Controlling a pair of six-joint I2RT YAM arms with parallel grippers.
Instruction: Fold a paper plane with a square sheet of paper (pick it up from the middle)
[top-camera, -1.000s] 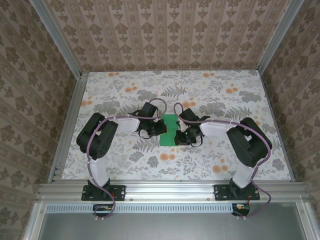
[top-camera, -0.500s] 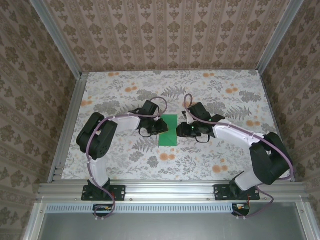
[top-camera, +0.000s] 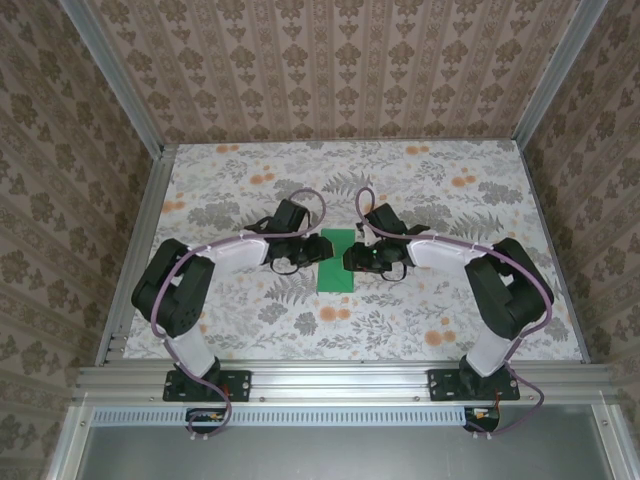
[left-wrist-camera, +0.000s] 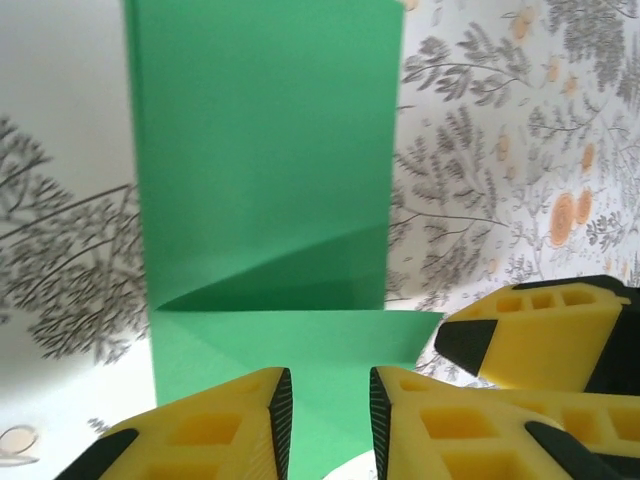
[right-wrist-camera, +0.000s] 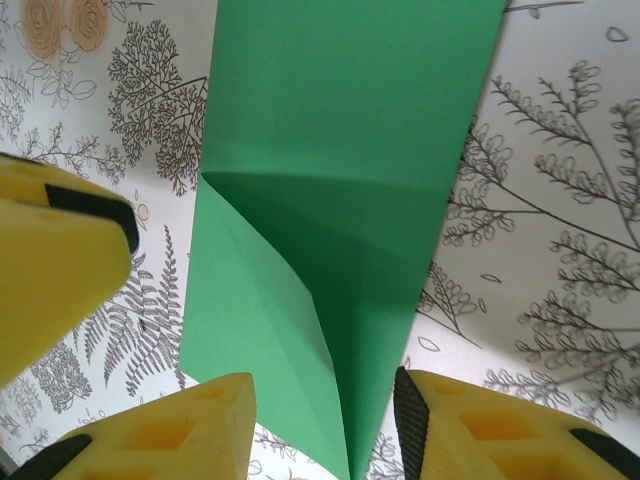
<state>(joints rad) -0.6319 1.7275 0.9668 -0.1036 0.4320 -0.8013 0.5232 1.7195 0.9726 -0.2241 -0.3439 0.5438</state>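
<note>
Left pincer: my left pincer (left-wrist-camera: 330, 405) stands slightly parted and grips nothing. Green shows through the narrow gap, and the paper's near edge lies just below the tips.
Right pincer: my right pincer (right-wrist-camera: 325, 405) is parted wider and is also released. A raised ridge of paper runs into the gap, and I cannot tell whether it brushes a finger.
Paper: the square sheet of paper (top-camera: 338, 262) lies folded into a tall narrow strip in the middle of the table (top-camera: 430, 190). My left pincer is at its 9 o'clock and my right at its 3 o'clock.
Crease: a slanted flap near my tips lifts a little, and one lower layer sticks out past the upper one.
Step in hand: I judge one fold is laid and wants flattening before the nose folds.
Doing it well: back both pincers straight off toward 9 and 3 without dragging the layers. Then press along the ridge with closed tips while the other side pins the strip.
Risk: thin paper slides easily, so a sideways nudge would skew the layers further.
</note>
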